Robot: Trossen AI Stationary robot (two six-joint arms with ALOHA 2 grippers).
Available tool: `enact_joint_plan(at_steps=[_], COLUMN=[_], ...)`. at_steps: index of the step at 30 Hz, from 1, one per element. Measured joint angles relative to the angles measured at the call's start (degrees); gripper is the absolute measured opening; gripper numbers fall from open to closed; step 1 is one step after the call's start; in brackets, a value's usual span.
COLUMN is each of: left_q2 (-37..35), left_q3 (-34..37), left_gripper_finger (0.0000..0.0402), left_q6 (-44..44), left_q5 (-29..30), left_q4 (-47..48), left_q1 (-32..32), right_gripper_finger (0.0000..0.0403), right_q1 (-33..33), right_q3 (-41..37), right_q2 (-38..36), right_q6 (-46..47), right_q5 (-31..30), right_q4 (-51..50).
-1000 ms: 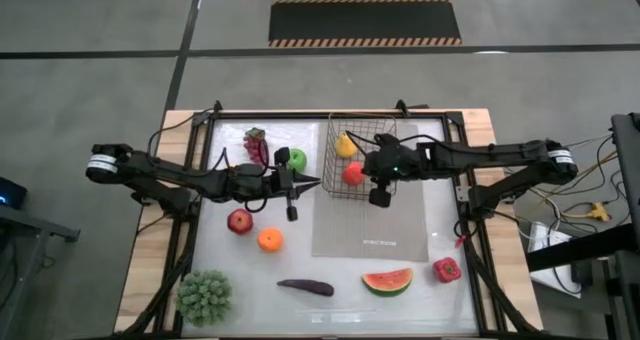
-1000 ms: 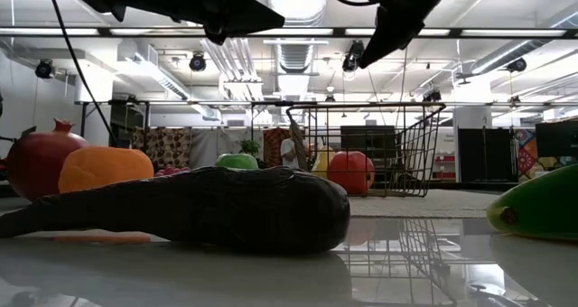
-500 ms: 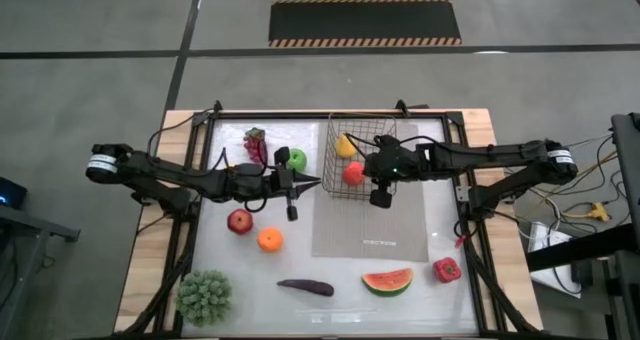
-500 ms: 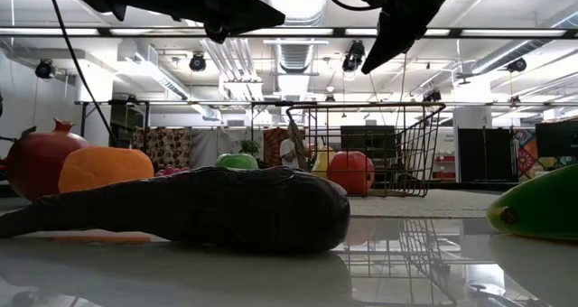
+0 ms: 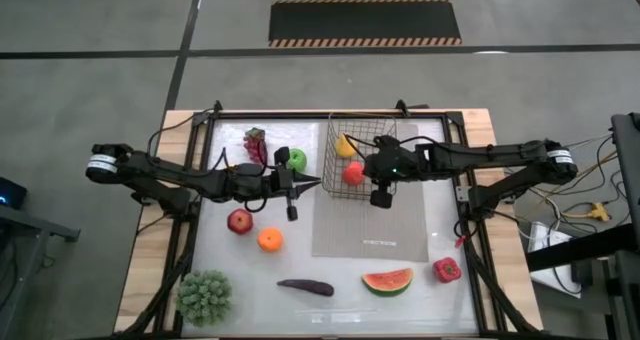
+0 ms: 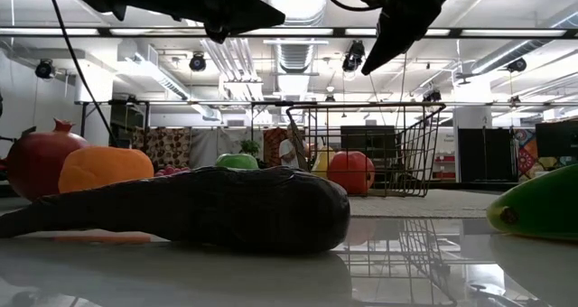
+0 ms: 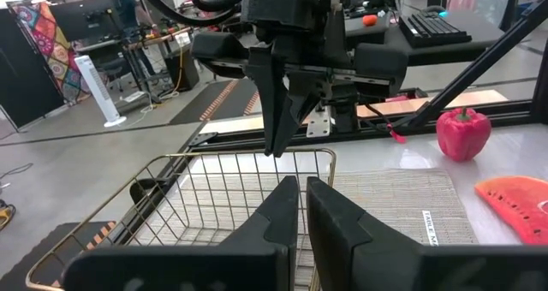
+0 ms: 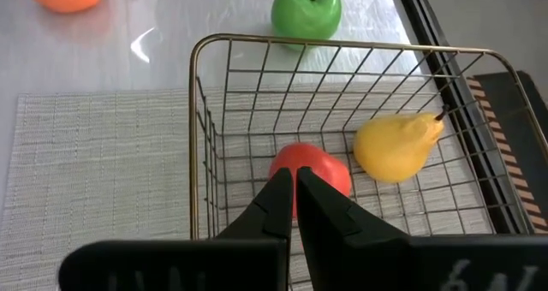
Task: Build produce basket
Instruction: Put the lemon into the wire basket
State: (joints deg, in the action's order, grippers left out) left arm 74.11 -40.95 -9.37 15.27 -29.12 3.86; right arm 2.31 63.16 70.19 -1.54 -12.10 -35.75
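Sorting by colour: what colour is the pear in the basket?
Yellow; the pear shows best in the right wrist view, inside the basket.

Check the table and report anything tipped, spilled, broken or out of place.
Nothing stands out. The basket sits upright at the mat's far end, holding a yellow pear and a red apple. The rest of the produce lies loose on the table, intact. Both the left gripper and right gripper are shut and empty.
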Motion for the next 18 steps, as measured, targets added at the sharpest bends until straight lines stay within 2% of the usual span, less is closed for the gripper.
enact_joint_plan(at_steps=[6, 18], left_q2=[0.00, 0.00], left_q3=[-0.02, 0.00], left_gripper_finger=[0.0010, 0.0010], left_q6=[-0.02, -0.02], left_q5=[0.00, -0.01], left_q4=[-0.02, -0.42], left_q1=[0.00, 0.00], right_gripper_finger=[0.0021, 0.0111], right_q1=[0.00, 1.28], right_q3=[0.00, 0.00], right_q2=[0.09, 0.09], right_q6=[0.31, 8.31], right_q5=[0.00, -0.01], right_q4=[0.00, 0.44])
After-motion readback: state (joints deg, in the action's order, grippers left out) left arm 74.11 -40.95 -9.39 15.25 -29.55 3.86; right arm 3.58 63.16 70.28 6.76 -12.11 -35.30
